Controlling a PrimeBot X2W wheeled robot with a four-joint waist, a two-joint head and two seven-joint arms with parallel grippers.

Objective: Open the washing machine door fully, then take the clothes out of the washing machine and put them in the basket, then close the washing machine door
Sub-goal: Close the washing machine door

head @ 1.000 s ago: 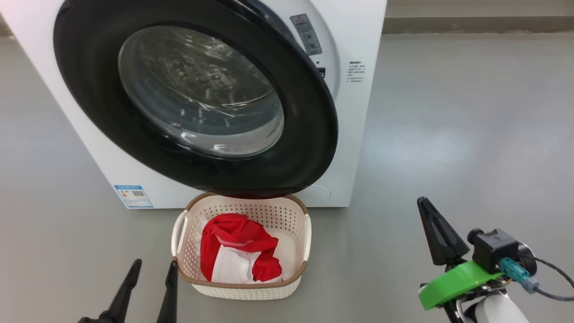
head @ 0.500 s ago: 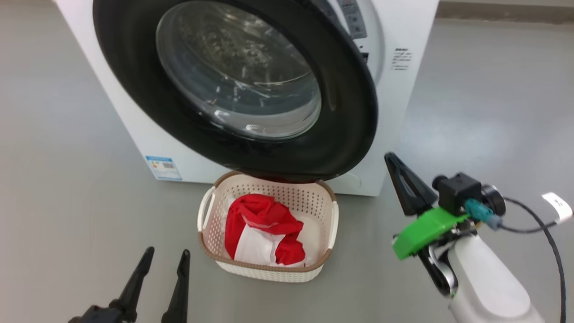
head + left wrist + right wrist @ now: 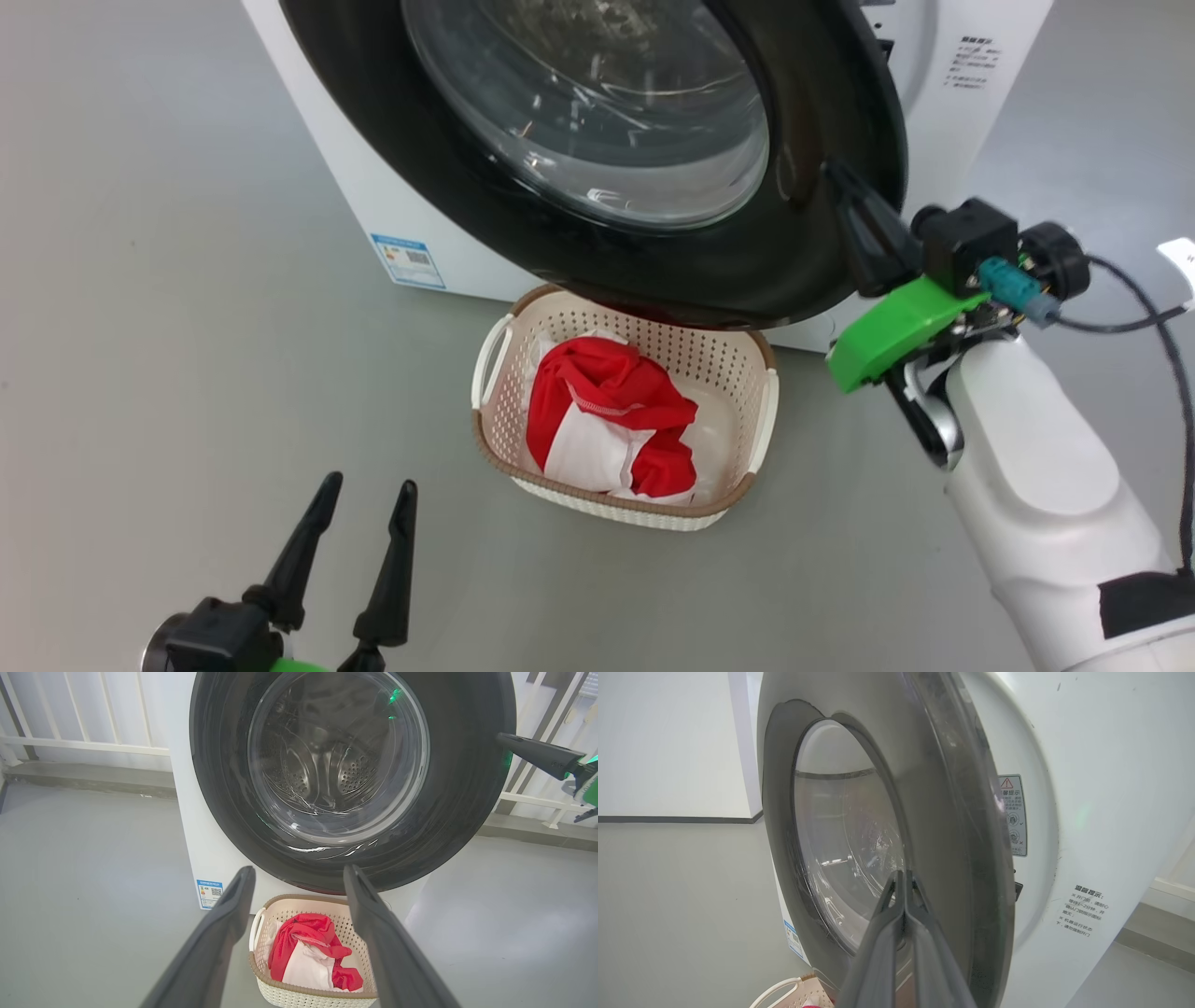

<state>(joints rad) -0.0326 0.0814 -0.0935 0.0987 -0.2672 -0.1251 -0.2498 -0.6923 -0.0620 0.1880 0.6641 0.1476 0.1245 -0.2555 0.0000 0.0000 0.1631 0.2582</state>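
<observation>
1. The left end effector point(image 3: 370, 482) is closest, at 7 o'clock in the head view. Its two long dark fingers are wide apart, and it holds and touches nothing. It hangs over the grey floor point(image 3: 187, 327), I think so that it keeps out of the way.

2. Next comes the small cream-white plastic basket with little holes and a brown rim point(image 3: 499, 401). It sits on the floor at 6 o'clock from the door, right in front of the machine. That spot makes for a short drop.

3. The soft red and white clothes point(image 3: 607, 392) lie bunched inside the basket.

4. The right end effector point(image 3: 837, 175) is at 3 o'clock on the door's edge. Its fingers are pressed together with nothing between them, like one pointy stick. The tip is at the rim, but I cannot tell if it touches. I think it is there to push.

5. The big round door with a shiny black rim and clear glass bowl point(image 3: 597, 112) stands partly out and hangs over the basket's far rim.

6. Farthest is the big white washing machine box point(image 3: 962, 140). I think closing the door is the job now.
</observation>
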